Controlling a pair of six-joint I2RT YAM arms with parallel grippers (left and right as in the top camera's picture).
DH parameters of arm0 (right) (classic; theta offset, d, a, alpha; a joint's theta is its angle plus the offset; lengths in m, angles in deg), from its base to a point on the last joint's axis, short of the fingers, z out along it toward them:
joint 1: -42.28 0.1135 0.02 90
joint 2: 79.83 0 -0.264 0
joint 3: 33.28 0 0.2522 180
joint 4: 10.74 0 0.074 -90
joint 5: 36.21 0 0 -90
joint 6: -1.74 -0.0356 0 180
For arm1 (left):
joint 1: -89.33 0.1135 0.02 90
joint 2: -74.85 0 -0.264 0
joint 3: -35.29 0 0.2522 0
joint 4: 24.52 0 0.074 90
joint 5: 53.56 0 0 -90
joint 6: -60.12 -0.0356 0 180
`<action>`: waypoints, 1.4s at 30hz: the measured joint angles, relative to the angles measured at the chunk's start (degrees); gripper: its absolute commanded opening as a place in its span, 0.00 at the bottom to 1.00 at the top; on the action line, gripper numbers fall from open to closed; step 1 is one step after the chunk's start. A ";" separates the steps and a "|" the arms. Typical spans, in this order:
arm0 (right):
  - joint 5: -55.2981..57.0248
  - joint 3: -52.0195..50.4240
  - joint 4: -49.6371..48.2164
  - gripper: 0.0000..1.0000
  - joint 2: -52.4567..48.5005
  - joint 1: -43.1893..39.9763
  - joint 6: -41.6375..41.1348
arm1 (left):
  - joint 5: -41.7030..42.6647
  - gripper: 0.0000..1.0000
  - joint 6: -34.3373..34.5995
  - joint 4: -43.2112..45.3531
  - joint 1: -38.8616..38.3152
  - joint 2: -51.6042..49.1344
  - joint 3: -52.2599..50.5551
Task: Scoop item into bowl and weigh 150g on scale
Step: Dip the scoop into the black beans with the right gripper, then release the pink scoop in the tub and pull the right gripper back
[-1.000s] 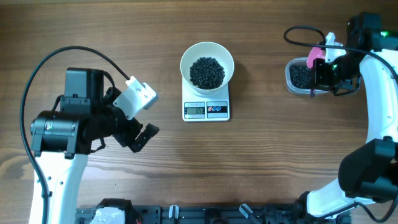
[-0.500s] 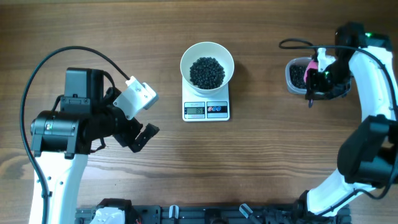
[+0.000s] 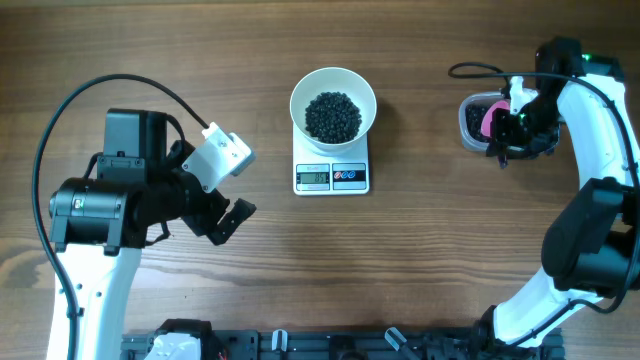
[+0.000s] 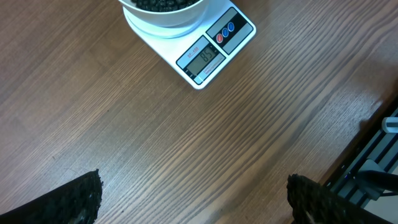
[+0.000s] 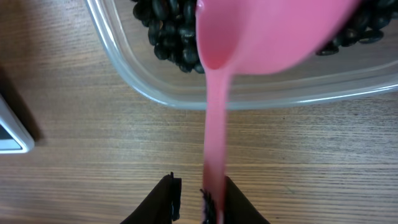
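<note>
Your right gripper (image 5: 199, 194) has lowered the scoop (image 5: 261, 31) into the tub (image 5: 124, 68) right of the scale (image 3: 331, 177); jaws barely parted round its handle, grip unclear; left gripper (image 4: 193, 202) gapes empty

I see a table (image 3: 430, 260) of brown wood with streaky grain, smooth and a bit dull. The bowl (image 3: 302, 95) is white, smooth and shiny. The beans (image 3: 333, 115) in it are black and glossy. The scale (image 3: 332, 177) looks like smooth white plastic. On the far right, the tub (image 5: 261, 93) is clear plastic and the scoop (image 5: 214, 124) is smooth pink plastic. The finger pads (image 4: 78, 199) of the left gripper (image 4: 194, 180) look black and rough.
</note>
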 measured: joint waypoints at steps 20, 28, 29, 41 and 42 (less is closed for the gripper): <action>3.39 0.00 -1.22 0.93 0.00 0.00 -9.20 | 0.00 1.00 0.00 0.00 0.00 0.00 0.00; 2.03 0.04 -2.62 0.99 2.73 0.00 -17.55 | 0.00 1.00 0.00 0.00 0.00 0.00 0.00; 1.88 0.04 -3.48 1.00 4.11 0.00 -19.10 | 0.00 1.00 0.00 0.00 0.00 0.00 0.00; 5.35 -6.75 -9.81 1.00 31.34 5.38 -49.66 | 0.00 1.00 0.00 0.00 0.00 0.00 0.00; 6.86 -9.53 -11.74 1.00 32.54 7.08 -52.65 | 0.00 1.00 0.00 0.02 0.00 0.00 0.02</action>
